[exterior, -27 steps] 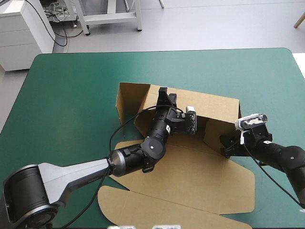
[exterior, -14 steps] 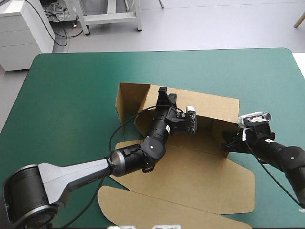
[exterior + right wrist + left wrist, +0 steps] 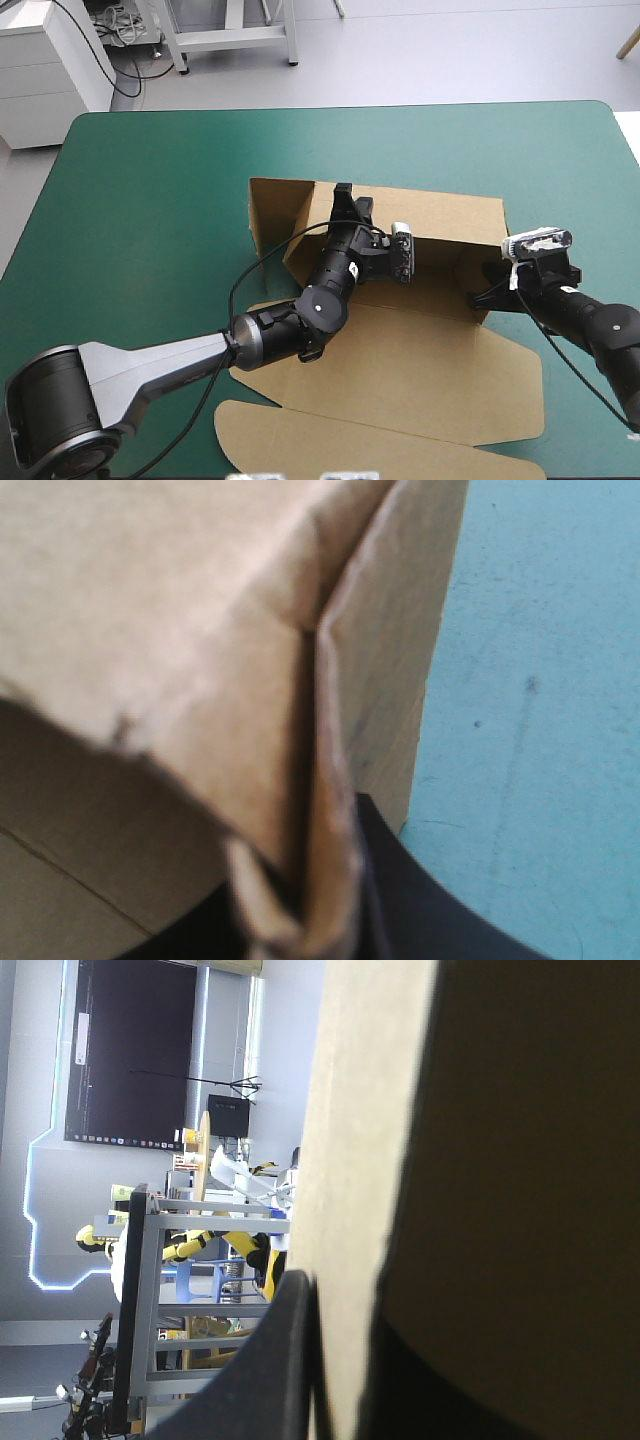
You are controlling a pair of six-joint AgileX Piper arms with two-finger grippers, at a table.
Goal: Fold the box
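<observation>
Standing mid-counter (image 3: 150,200) from above: brown box (image 3: 400,370), far wall raised, near panels flat. Left fingers (image 3: 343,197) on the far wall's top edge, right fingers (image 3: 483,297) at its right corner. Left wrist: fingers all but closed, board pinched between. Right wrist: likewise nipping the doubled corner flap.

Left arm (image 3: 150,365) black with grey shell (right arm (image 3: 590,325) black with some white).

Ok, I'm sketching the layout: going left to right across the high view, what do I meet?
Teal-green cover → the box, left wall raised → left claw on its back wall → right claw at its right wall → teal-green cover again.
</observation>
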